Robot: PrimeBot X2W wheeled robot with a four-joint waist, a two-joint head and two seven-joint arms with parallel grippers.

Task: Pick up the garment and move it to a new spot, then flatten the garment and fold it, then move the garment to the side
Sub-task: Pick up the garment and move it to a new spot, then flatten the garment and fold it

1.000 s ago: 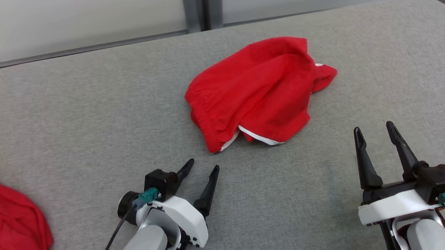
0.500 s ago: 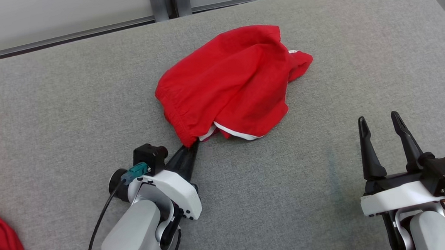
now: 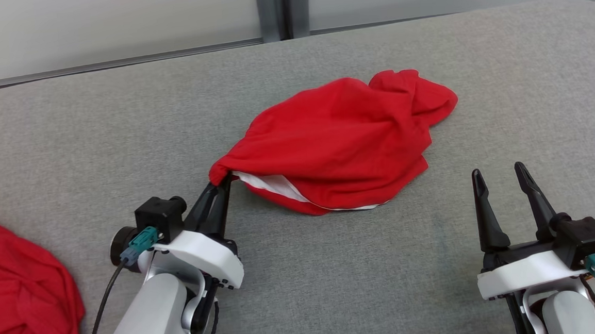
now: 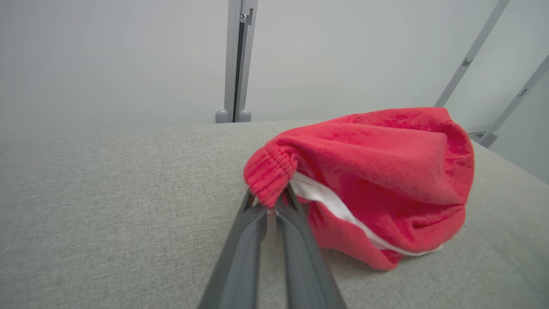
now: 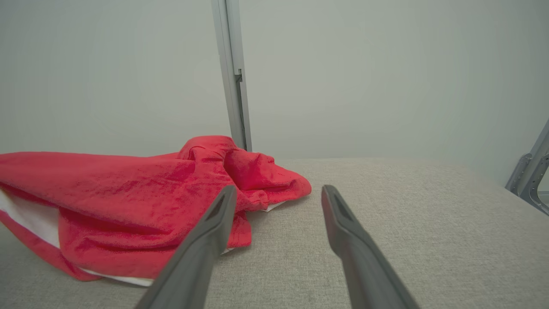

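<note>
Left claw (image 3: 221, 183), just right of a separate red cloth (image 3: 19, 297) heaped at the edge, is clamped tight on the ribbed near-left corner of the red garment (image 3: 342, 143). The garment lies crumpled in the middle of the grey padded surface (image 3: 68, 139), with white lining showing underneath. Right claw (image 3: 498, 171) sits near the garment, its fingers spread wide and holding nothing.

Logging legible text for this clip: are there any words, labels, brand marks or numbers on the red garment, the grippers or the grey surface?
None can be read.
The red garment shows only a plain white trim, with no tag or print in sight.
The left gripper, right gripper, grey padded surface and second red cloth carry no visible lettering.
</note>
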